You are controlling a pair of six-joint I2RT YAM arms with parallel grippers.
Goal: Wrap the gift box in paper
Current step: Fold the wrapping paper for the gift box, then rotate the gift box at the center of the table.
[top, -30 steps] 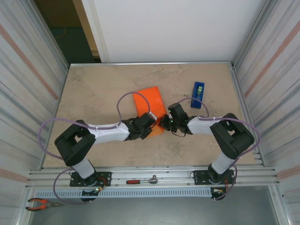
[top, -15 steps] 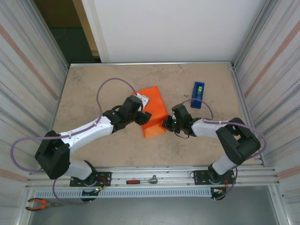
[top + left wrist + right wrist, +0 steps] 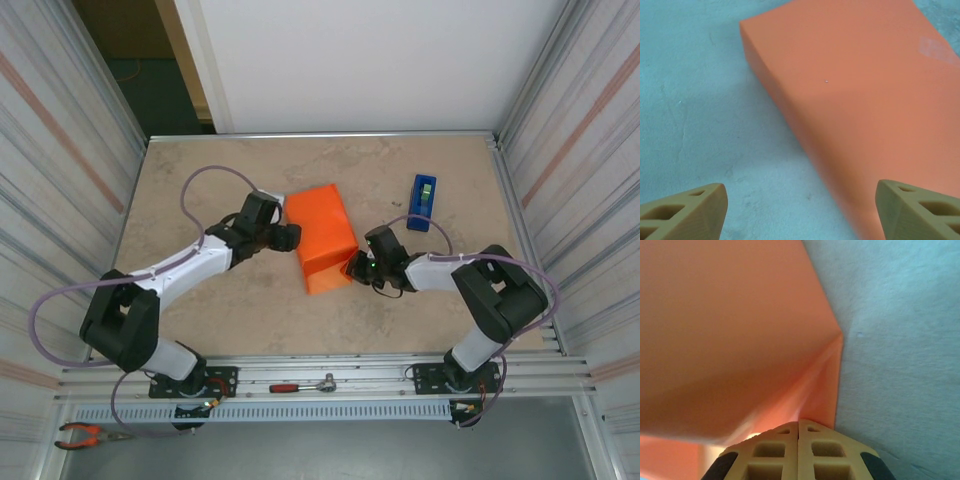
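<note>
The gift box is covered by the paper, showing as a bright orange parcel [image 3: 322, 235] in the middle of the table. My left gripper [image 3: 288, 237] is at the parcel's left side, open, its fingers [image 3: 685, 210] spread wide and empty. In the left wrist view the parcel [image 3: 865, 100] runs from the top down past the right finger. My right gripper [image 3: 352, 266] is shut at the parcel's near right corner. Its joined fingertips [image 3: 799, 422] meet a folded end flap of the paper [image 3: 825, 385]. No paper shows between the fingers.
A blue tape dispenser [image 3: 422, 202] stands upright to the right of the parcel, behind my right arm. A ratchet wrench [image 3: 305, 385] lies on the front rail and pliers [image 3: 85, 433] at the bottom left. Corrugated walls close both sides.
My left arm rose and moved slightly back and to the left and its gripper opened wider. The parcel stayed where it was. My right gripper stayed at the corner.
</note>
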